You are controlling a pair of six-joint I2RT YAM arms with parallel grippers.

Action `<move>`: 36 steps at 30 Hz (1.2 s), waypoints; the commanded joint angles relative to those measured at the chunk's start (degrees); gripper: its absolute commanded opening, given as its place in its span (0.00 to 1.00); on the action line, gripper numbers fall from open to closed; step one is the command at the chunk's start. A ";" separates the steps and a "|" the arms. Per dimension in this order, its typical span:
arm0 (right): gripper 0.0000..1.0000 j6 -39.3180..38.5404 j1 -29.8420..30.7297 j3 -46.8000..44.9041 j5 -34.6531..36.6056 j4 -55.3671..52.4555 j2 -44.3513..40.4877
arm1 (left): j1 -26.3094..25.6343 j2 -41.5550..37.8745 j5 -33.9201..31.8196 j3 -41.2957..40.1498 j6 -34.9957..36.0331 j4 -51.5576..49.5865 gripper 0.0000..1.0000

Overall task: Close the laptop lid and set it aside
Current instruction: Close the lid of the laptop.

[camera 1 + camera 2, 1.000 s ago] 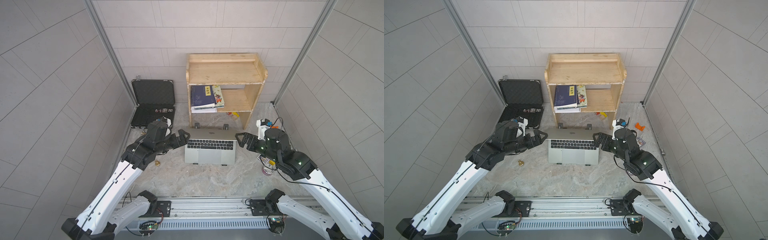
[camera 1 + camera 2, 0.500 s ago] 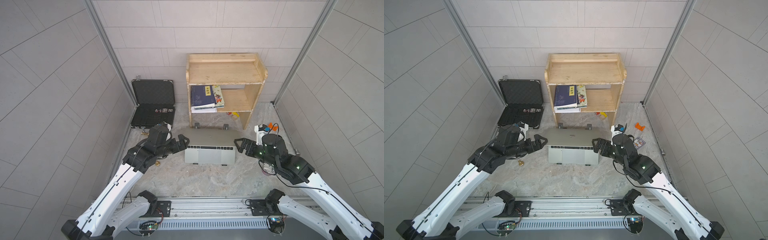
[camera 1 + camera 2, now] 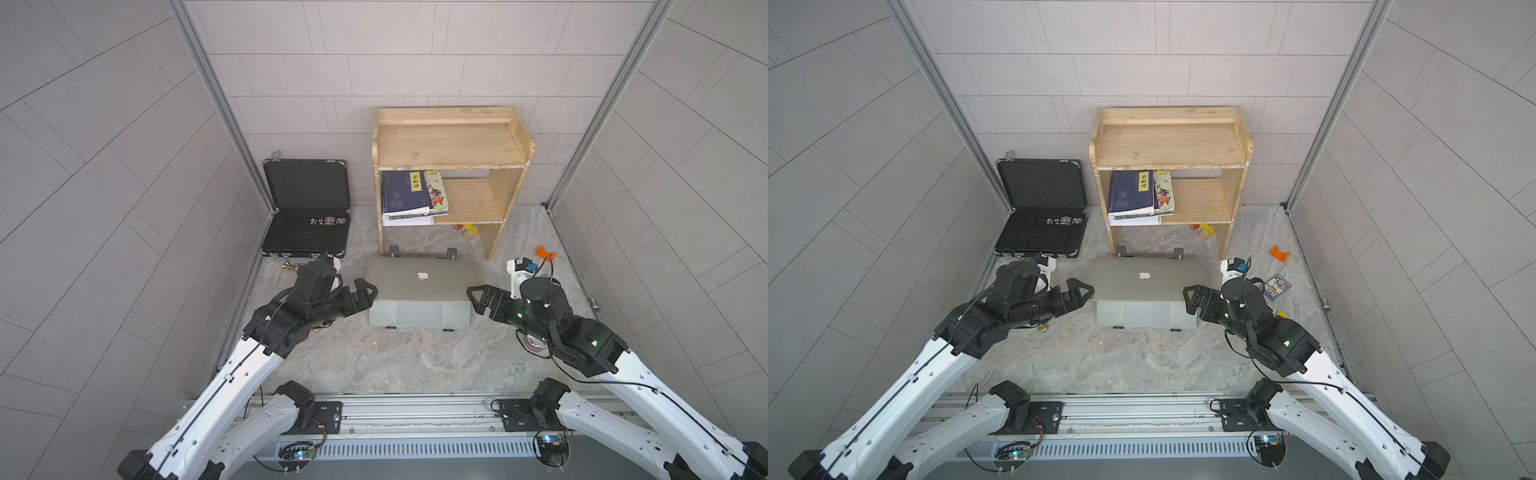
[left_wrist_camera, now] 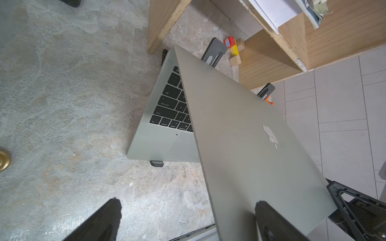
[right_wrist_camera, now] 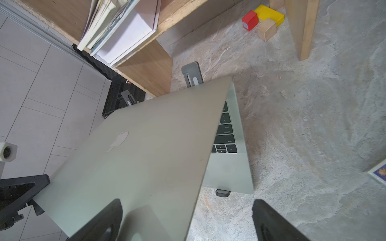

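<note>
Laptop (image 3: 419,314) (image 3: 1146,314) at 6 o'clock of shelf (image 3: 451,153) in both top views, lid (image 3: 419,286) half down; left gripper (image 3: 368,293) at its 9 o'clock, right gripper (image 3: 474,297) at 3. Left wrist: lid (image 4: 250,150) edge between wide-spread jaws. Right wrist: same (image 5: 146,162).

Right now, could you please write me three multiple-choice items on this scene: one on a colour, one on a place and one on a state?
1. What colour is the back of the laptop lid?
A. silver
B. red
C. black

2. Where do the books lie?
A. on the laptop lid
B. on the lower board of the wooden shelf
C. on the shelf's top board

3. How does the lid stand?
A. flat shut
B. tipped back wide open
C. tilted partway over the keys

Answers:
1 A: the lid's back is silver in both top views.
2 B: the books sit under the top board.
3 C: the left wrist view shows keys beneath the slanting lid.
</note>
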 commanded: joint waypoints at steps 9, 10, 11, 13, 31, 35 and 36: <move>1.00 2.05 2.45 -2.83 2.27 -0.57 -1.19 | -1.08 -1.09 1.03 -4.14 -0.10 -2.98 1.00; 1.00 2.13 2.56 -3.07 2.42 -0.53 -1.24 | -1.06 -1.27 0.99 -4.33 -0.10 -2.97 1.00; 1.00 2.21 2.68 -3.34 2.51 -0.48 -1.24 | -1.20 -1.25 1.02 -4.68 -0.10 -2.89 1.00; 1.00 2.37 2.87 -3.89 2.55 -0.38 -1.33 | -1.22 -1.41 0.91 -5.20 -0.10 -2.64 1.00; 1.00 3.22 3.51 -9.38 2.66 1.49 -1.69 | -1.66 -1.45 0.57 -10.15 -0.10 0.15 1.00; 1.00 3.22 3.50 -10.48 2.71 2.33 -1.28 | -1.66 -1.00 0.45 -11.41 -0.06 1.04 1.00; 1.00 3.21 3.50 -10.77 2.70 2.55 -1.15 | -1.69 -0.83 0.46 -11.67 -0.07 1.28 1.00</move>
